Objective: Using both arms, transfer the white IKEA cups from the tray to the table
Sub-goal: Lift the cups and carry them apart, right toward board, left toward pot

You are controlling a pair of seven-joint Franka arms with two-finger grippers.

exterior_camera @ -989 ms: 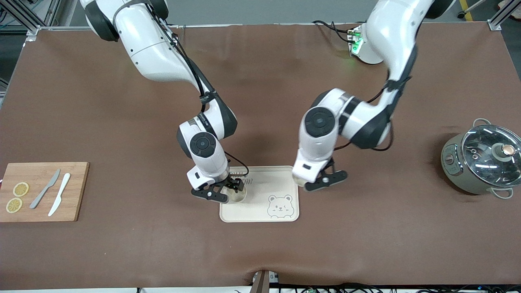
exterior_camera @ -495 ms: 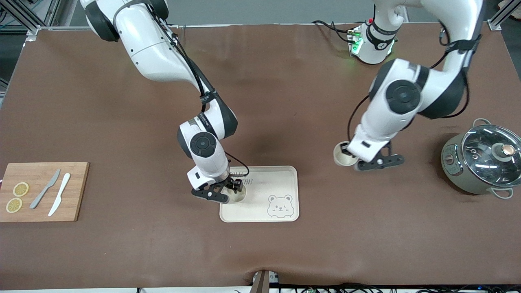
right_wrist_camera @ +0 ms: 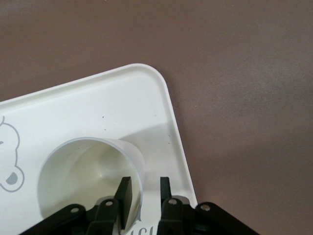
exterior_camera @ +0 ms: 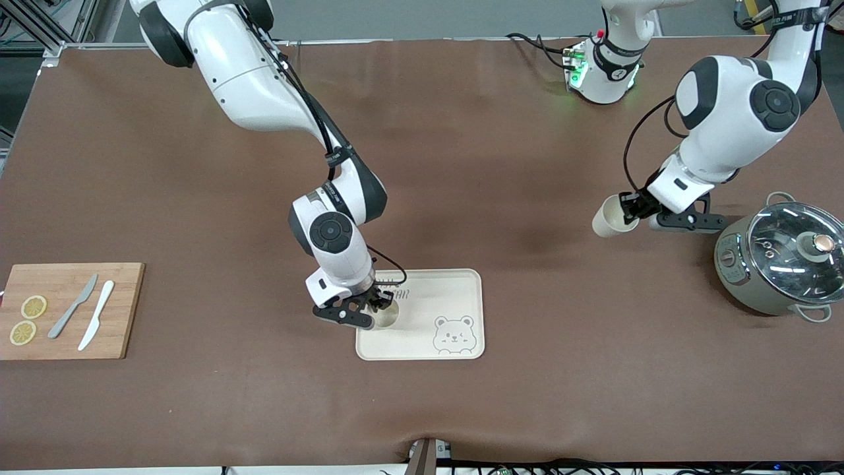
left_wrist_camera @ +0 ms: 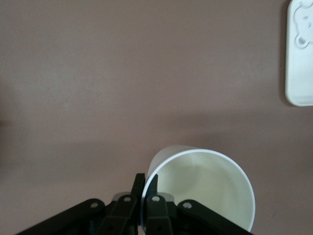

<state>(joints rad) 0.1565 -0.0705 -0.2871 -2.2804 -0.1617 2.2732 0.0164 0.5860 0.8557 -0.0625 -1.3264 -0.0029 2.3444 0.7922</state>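
Note:
One white cup stands upright on the cream bear tray, at the tray's corner toward the right arm's end. My right gripper is open around its wall, one finger inside the cup and one outside, with a gap showing in the right wrist view. My left gripper is shut on the rim of the second white cup, held tilted in the air over bare table beside the pot. The left wrist view shows the pinch on that cup.
A grey pot with a glass lid stands at the left arm's end, close to the held cup. A wooden board with two knives and lemon slices lies at the right arm's end. The tray's edge shows in the left wrist view.
My left arm has carried its cup from the tray's edge toward the left arm's end of the table, up beside the pot. The right arm has stayed at the cup on the tray.

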